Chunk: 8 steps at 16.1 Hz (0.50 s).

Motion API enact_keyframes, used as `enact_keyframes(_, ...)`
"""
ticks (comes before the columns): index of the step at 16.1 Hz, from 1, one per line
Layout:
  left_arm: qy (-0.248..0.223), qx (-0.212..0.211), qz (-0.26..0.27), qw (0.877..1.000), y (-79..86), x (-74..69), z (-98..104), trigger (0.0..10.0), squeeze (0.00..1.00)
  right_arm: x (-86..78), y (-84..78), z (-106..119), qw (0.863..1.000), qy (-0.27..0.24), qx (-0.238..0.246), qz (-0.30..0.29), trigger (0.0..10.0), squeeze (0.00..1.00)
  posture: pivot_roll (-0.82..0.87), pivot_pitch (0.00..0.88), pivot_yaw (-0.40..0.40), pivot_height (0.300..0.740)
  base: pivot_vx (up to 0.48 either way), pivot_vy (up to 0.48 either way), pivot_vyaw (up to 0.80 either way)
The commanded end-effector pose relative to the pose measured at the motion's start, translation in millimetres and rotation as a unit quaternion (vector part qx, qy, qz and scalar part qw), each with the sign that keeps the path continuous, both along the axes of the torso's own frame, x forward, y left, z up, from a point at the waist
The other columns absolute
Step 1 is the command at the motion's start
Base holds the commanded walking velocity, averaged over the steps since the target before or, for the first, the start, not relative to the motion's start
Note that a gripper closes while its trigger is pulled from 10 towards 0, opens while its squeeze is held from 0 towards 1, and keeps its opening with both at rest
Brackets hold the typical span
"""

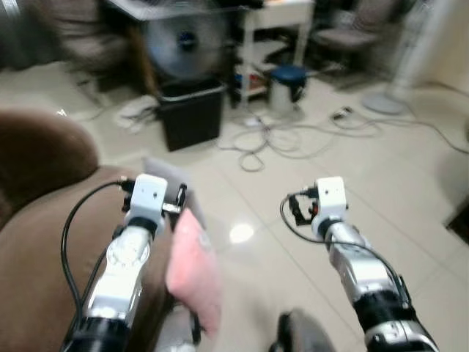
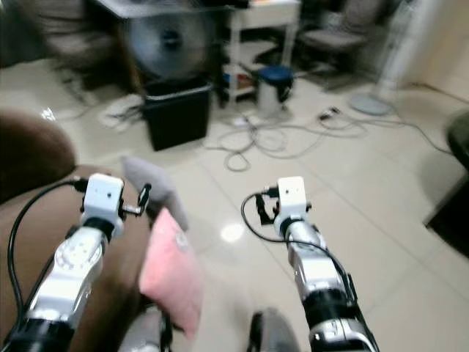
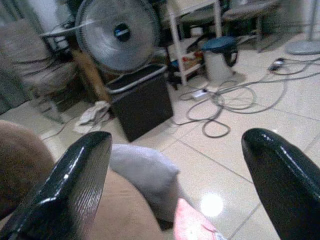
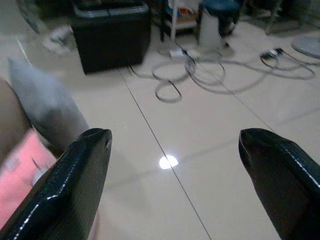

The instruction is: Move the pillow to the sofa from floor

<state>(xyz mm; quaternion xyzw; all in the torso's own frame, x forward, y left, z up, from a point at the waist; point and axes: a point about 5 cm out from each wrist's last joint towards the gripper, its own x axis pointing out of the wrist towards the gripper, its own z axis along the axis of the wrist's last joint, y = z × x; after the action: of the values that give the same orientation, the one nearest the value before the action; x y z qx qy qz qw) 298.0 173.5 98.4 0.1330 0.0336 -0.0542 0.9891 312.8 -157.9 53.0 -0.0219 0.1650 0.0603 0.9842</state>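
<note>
While both sets of jaws are gaping empty, the pink pillow [image 1: 194, 268] is leaning long-axis upright against the sofa [image 1: 37, 242], just beside the left gripper [image 3: 170, 185], making that arm nearer than the right gripper [image 4: 175, 175].

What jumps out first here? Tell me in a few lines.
The pink pillow draws the eye first, leaning against the brown sofa beside the left arm, with a grey pillow just beyond it. Both end effectors, left and right, are open and hold nothing. Farther off, a round fan stands behind a black bin, and cables sprawl over the pale tile floor.
</note>
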Motion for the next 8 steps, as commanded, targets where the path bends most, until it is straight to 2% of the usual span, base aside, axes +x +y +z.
enact_keyframes(1, 0.007, -0.001, 0.004, 1.000, 4.2, -2.5, -2.5, 10.0, 0.00, 6.0, 1.6, 7.2, 1.000, -0.009, 0.001, 0.002, 10.0, 0.00, 0.02, 0.000, -0.001, 0.627, 0.000, 0.000, 0.00)
enact_keyframes(8, 0.006, -0.002, -0.001, 1.000, 4.1, -2.3, -2.8, 10.0, 0.00, 5.4, 1.8, 6.6, 1.000, -0.009, 0.003, -0.001, 10.0, 0.00, 0.01, 0.000, 0.004, 0.627, 0.000, 0.000, 0.00)
